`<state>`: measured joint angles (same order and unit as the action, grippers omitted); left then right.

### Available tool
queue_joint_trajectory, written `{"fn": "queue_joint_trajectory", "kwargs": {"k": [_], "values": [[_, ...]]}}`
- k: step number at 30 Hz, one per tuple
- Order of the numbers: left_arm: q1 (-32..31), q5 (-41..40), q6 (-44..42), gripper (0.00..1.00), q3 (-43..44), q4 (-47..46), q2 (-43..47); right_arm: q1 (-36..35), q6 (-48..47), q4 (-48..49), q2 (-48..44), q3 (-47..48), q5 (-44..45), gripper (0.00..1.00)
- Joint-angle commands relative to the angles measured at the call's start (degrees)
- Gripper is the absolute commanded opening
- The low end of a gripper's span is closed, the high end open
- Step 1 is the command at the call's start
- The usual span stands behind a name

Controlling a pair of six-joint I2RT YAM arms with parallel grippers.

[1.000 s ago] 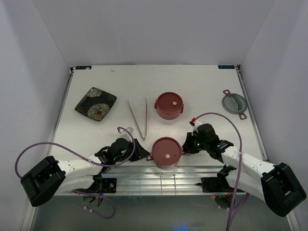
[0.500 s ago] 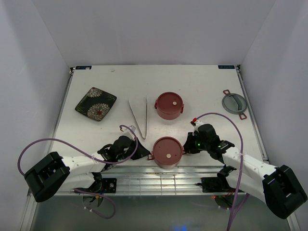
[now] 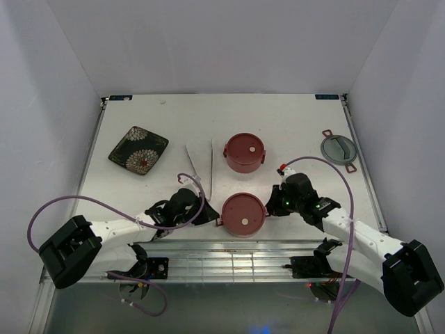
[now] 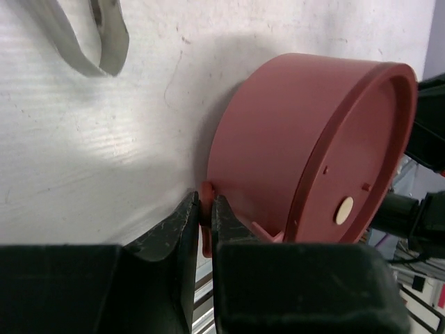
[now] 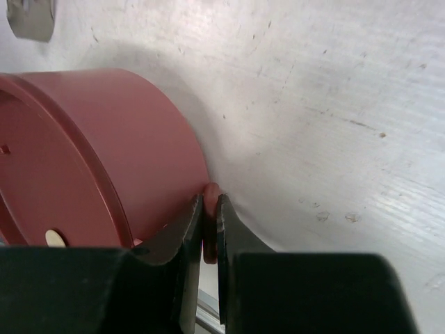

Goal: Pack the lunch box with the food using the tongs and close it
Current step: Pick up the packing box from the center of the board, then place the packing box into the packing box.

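The lunch box sits as 2 separate dusty-red tiers in the middle of the table. The far tier and the near tier each have a flat lid on.

The left gripper is pinched on the near tier's small left handle. The right gripper is pinched on its right handle. Each grip holds only a thin tab at the fingertips.

That is the main risk. If the 2 arms lift or travel unevenly, the tier will likely tilt, and a tab could slip free, dropping the tier or sliding its lid off. The tier also stands close to the table's near edge, so a slip there could send it onto the rails.

The tongs lie just far of the left arm, and its looping purple cable could snag them.

No food is visible. The floral plate at far left shows no pieces, and what the lidded tiers contain cannot be told.
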<state>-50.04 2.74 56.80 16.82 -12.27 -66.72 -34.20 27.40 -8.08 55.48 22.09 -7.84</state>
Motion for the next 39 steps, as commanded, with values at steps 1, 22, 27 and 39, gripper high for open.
{"fn": "queue_joint_trajectory", "kwargs": {"k": [1, 22, 27, 39], "values": [[-0.23, -0.36, -1.51, 0.00, 8.29, 1.27, -0.25, -0.43, 0.73, 1.93, 0.06, 7.43, -1.13, 0.08], [15.23, 12.98, -10.65, 0.00, 43.01, 10.77, -19.84, 5.28, 0.46, -0.71, 18.77, 32.39, -4.11, 0.08], [17.69, 17.20, -13.20, 0.00, 54.62, 14.82, -28.45, 7.47, 0.90, -0.71, 25.02, 37.93, -5.43, 0.08], [21.56, 22.04, -16.01, 0.00, 73.17, 19.74, -42.25, 12.84, 2.48, -0.45, 34.51, 47.16, -9.47, 0.08]]}}
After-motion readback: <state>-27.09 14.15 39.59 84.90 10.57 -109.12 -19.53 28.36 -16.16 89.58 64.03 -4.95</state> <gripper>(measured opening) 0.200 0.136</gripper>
